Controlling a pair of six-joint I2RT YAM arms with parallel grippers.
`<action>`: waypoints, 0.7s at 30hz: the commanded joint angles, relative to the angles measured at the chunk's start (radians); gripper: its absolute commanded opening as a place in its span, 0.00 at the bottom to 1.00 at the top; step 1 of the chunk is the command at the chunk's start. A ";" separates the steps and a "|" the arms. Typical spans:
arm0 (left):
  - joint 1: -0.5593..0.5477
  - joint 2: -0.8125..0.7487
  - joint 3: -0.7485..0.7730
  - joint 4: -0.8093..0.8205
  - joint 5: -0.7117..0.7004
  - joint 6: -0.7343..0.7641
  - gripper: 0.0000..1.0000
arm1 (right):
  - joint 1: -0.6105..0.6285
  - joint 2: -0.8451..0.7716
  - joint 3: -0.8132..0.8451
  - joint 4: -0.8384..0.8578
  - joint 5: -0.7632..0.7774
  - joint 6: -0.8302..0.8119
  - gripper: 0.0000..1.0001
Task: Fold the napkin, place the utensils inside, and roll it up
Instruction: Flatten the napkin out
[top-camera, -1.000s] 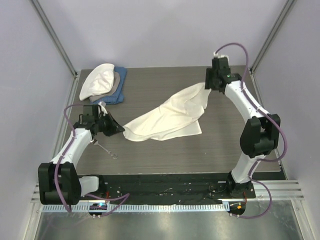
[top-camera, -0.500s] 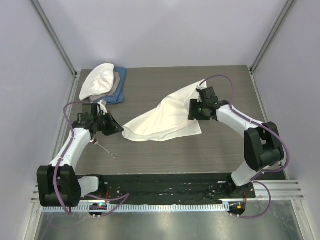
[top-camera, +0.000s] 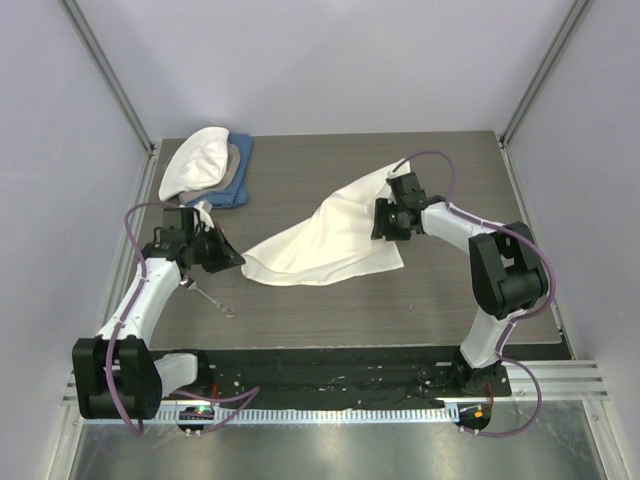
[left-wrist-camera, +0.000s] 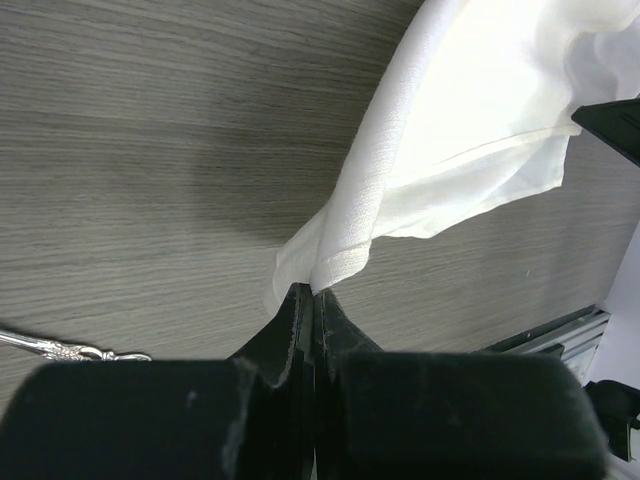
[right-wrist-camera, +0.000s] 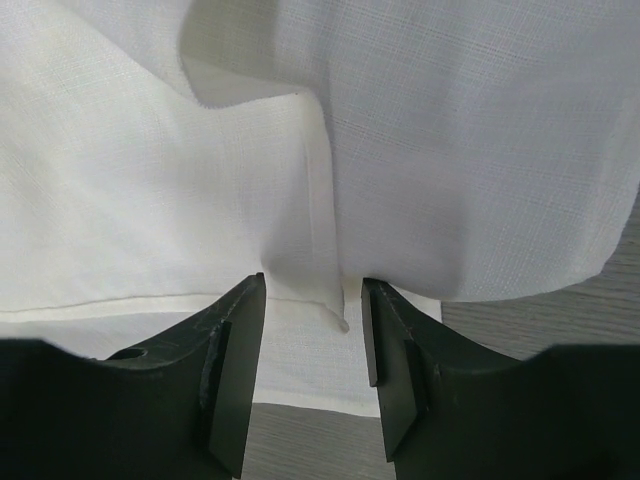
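I read the napkin (right-wrist-camera: 450, 150) as thin, finely woven matt cloth. The counter (left-wrist-camera: 150, 120) looks like dull grey wood grain, and the fork (left-wrist-camera: 70, 350) is shiny metal

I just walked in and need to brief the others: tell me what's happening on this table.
A two-armed robot is working a cream napkin on the table. The left gripper has its fingers shut on one corner of it. The right gripper is at the opposite side, fingers open with a fold of cloth between them. The napkin lies rumpled, loosely folded over. The fork lies bare on the table near the left gripper, outside the napkin.
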 joint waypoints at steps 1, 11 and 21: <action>0.002 -0.022 0.037 -0.008 -0.001 0.020 0.00 | 0.004 0.002 0.033 0.024 -0.034 0.017 0.50; 0.002 -0.022 0.039 -0.011 -0.007 0.023 0.00 | 0.021 0.020 0.010 0.041 -0.094 0.035 0.14; -0.014 -0.029 0.175 -0.011 -0.136 0.035 0.00 | 0.021 -0.187 0.151 -0.006 -0.088 0.017 0.01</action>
